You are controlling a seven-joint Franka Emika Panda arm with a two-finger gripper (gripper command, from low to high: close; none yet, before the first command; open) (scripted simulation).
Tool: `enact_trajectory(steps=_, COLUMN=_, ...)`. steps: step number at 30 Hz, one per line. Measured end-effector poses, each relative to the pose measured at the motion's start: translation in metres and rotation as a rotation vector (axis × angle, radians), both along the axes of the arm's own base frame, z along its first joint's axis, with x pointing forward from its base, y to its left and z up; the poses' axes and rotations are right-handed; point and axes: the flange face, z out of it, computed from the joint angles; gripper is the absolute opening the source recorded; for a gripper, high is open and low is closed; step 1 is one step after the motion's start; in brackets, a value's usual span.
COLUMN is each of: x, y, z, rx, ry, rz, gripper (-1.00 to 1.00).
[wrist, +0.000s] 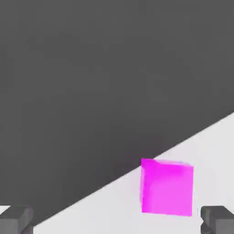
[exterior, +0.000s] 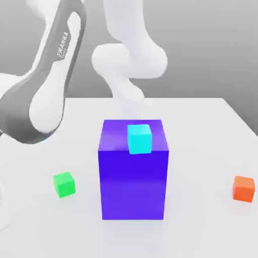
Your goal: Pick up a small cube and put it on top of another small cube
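A large blue block [exterior: 133, 176] is seen mid-tabletop [exterior: 201, 227], with a small cyan cube [exterior: 139, 138] resting on its top near the front edge. A green cube [exterior: 64, 184] lies on the exterior view's left, an orange cube [exterior: 244, 188] on its right, both well apart from the block. In the hand view, the gripper [wrist: 117, 220] is spread wide, nothing held; a magenta cube [wrist: 167, 187] sits on the tabletop between the fingertips [wrist: 218, 217], nearer one.
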Motion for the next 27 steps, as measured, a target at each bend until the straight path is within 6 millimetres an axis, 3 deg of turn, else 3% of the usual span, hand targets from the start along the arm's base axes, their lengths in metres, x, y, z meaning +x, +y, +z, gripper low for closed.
enact_trajectory(steps=4, x=-0.006, y=-0.011, z=-0.068, rx=0.004, ry=0.029, rz=-0.019, gripper=0.00)
enact_trajectory(steps=5, x=-0.007, y=-0.011, z=-0.081, rx=0.005, ry=0.030, rz=-0.019, gripper=-1.00)
enact_trajectory(steps=11, x=-0.007, y=-0.011, z=-0.088, rx=0.006, ry=0.030, rz=-0.020, gripper=-1.00)
enact_trajectory(steps=13, x=-0.007, y=-0.011, z=-0.072, rx=0.005, ry=0.030, rz=-0.020, gripper=-1.00)
enact_trajectory(steps=16, x=-0.010, y=-0.012, z=-0.029, rx=0.000, ry=0.033, rz=-0.025, gripper=-1.00)
enact_trajectory(steps=22, x=-0.069, y=-0.015, z=0.024, rx=-0.098, ry=0.068, rz=-0.121, gripper=-1.00)
enact_trajectory(steps=27, x=-0.126, y=-0.007, z=0.049, rx=-0.139, ry=0.076, rz=-0.209, gripper=-1.00)
